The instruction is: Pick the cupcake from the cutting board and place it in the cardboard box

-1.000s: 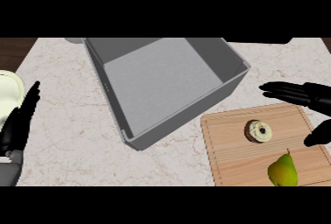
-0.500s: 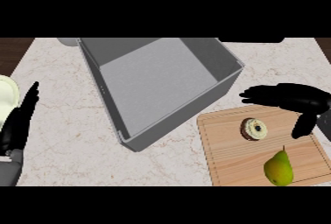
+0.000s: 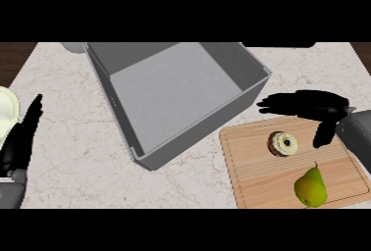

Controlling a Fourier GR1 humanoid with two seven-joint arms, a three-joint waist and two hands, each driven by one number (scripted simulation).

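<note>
We look down on a pale, veined stone worktop (image 3: 72,166), with strips of dark wood showing past its far corners. A grey, open-topped cardboard box (image 3: 174,93) sits skewed in the middle, reaching to the far edge. A wooden cutting board (image 3: 253,171) lies at the near right corner, almost touching the box's near wall. The cupcake (image 3: 283,143) sits on the far half of the board, and a green pear (image 3: 311,186) lies nearer the near edge, apart from it. A pale plate (image 3: 6,110) shows partly at the left edge.

The right hand (image 3: 311,105) hovers over the board's far edge, just right of the box's right corner. Its fingers (image 3: 279,104) are spread and point left towards the box, and its thumb (image 3: 323,135) hangs down just right of the cupcake; the hand holds nothing. Whether the thumb touches the board we cannot tell. The left hand (image 3: 20,142) rests at the left edge beside the plate, fingers straight and pointing to the far edge.
</note>
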